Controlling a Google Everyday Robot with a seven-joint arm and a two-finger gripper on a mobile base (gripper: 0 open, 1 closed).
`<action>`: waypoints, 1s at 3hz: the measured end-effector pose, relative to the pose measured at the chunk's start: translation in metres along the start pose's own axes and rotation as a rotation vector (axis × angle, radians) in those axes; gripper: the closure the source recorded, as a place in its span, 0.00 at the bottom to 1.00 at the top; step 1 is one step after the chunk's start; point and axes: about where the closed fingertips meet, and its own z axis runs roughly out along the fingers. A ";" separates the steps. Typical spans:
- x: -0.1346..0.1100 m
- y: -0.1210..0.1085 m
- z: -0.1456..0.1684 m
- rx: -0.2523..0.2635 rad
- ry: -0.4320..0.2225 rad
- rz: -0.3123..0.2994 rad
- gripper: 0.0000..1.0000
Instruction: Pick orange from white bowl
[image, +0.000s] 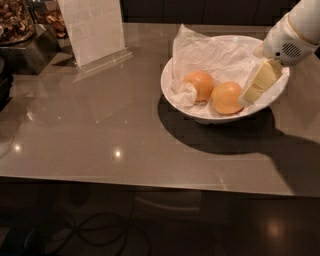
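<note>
The white bowl (170, 95) stands on the grey table at the right, lined with crumpled white paper (215, 52). Two oranges lie in it side by side. The yellowish-orange orange (226, 98) is the right one; a redder, peach-tinted orange (199, 85) lies to its left, touching it. My gripper (252, 90) reaches in from the upper right, cream-coloured below a white wrist. Its tip is inside the bowl, right beside the right edge of the yellowish orange. Nothing is lifted.
A paper sign in a clear stand (93, 31) stands at the back left. A dark container of brown bits (15, 21) sits at the far left corner. The table's front edge (150, 182) runs across the lower part, with cables on the floor below.
</note>
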 end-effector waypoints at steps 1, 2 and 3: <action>0.000 0.000 0.001 -0.002 0.000 0.001 0.00; 0.000 0.000 0.001 -0.002 0.000 0.001 0.19; 0.000 0.000 0.011 -0.025 -0.014 0.014 0.17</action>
